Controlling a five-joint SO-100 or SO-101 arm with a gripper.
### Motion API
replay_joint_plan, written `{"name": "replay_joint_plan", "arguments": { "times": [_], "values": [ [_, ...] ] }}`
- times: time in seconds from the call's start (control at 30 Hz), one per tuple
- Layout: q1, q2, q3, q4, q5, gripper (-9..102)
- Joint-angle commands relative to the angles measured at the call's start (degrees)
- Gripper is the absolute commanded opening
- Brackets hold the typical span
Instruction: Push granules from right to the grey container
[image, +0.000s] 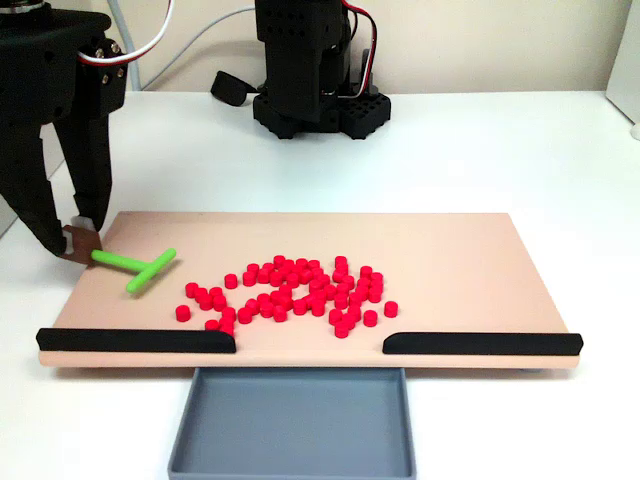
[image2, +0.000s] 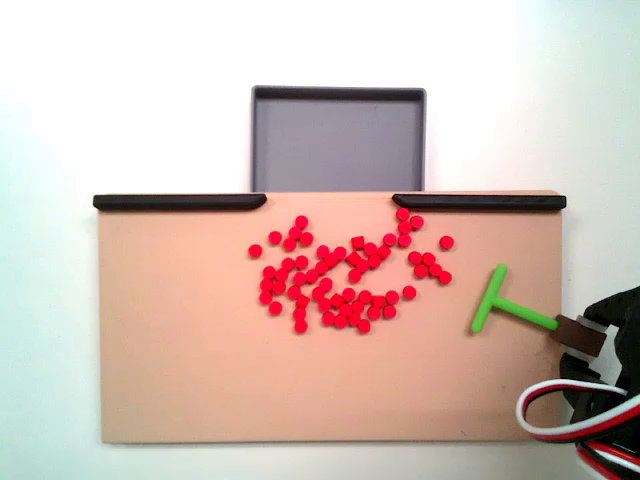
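In both fixed views we see a beige board (image: 480, 250) lying on a white table (image: 500, 150), with the granules (image: 290, 292) scattered as a loose red cluster around the middle of the board. In the front fixed view the cluster sits toward the near edge, close to the gap between two black strips (image: 135, 341) that line that edge. The grey container (image: 292, 425) sits just beyond that gap, touching or nearly touching the board's edge, and we see no granules inside it. In the fixed view from above the container (image2: 338, 140) is at the top and the granules (image2: 345, 275) spread just below the gap, a few close to the right-hand strip. A green T-shaped pusher (image: 140, 267) lies on the board to the left of the cluster in the front view, well apart from most granules. The gripper (image: 80, 240) is at the board's left edge there, its fingers closed on a small brown block at the end of the pusher's stem. The arm's black base (image: 315, 70) stands at the far side of the table.
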Motion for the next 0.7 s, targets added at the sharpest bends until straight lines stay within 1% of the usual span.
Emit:
{"name": "replay_joint_plan", "arguments": {
  "times": [0.0, 0.67],
  "values": [
    [-0.35, 0.09, -3.16, 0.18, -9.23, 0],
    [-1.93, -3.52, -6.94, 0.18, -9.23, 0]
  ]
}}
